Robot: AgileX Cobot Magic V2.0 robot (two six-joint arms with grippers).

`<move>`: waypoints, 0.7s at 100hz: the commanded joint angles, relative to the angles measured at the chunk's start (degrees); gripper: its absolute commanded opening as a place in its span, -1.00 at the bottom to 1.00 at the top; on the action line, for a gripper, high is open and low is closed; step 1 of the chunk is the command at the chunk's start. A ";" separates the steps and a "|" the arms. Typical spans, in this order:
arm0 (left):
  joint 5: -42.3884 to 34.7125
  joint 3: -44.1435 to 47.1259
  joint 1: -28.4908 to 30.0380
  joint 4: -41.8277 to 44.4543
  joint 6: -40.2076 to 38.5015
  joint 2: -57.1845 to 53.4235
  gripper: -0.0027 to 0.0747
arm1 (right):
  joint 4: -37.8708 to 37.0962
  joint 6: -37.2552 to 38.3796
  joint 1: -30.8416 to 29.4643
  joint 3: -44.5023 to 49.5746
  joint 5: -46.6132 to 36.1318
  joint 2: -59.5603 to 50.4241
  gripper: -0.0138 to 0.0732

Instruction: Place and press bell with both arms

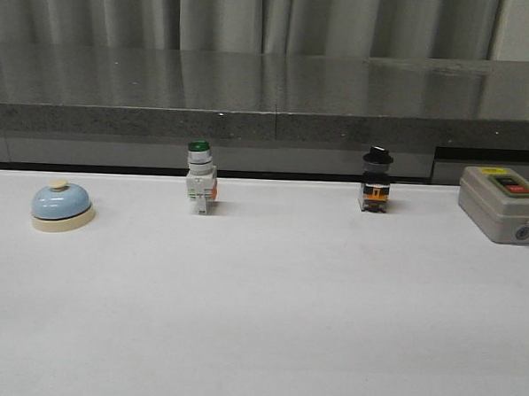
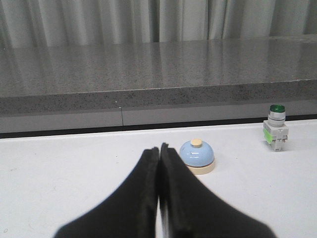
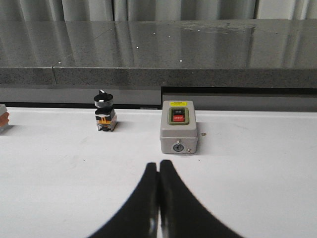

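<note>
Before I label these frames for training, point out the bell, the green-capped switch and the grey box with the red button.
bell (image 1: 61, 202): front view, on its light-blue dome.
green-capped switch (image 1: 200, 184): front view, on its white body below the cap.
grey box (image 3: 179, 134): right wrist view, on its front face below the buttons.

The bell (image 1: 61, 206) is a small light-blue dome on a cream round base, with a cream button on top. It stands upright on the white bench (image 1: 267, 313), far left, nothing touching it.
</note>
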 commanded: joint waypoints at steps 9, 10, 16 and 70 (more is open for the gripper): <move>-4.62 2.30 0.05 -0.45 -0.37 -1.80 -0.98 | -0.46 -0.53 -0.41 -0.92 -5.19 -1.16 -0.82; -4.62 2.30 0.05 -0.45 -0.37 -1.80 -0.98 | -0.46 -0.53 -0.41 -0.92 -5.19 -1.16 -0.82; -4.62 2.30 0.05 -0.45 -0.37 -1.80 -0.98 | -0.46 -0.53 -0.41 -0.92 -5.19 -1.16 -0.82; -0.86 -5.07 0.05 -4.62 -0.37 2.16 -0.98 | -0.46 -0.53 -0.41 -0.92 -5.19 -1.16 -0.82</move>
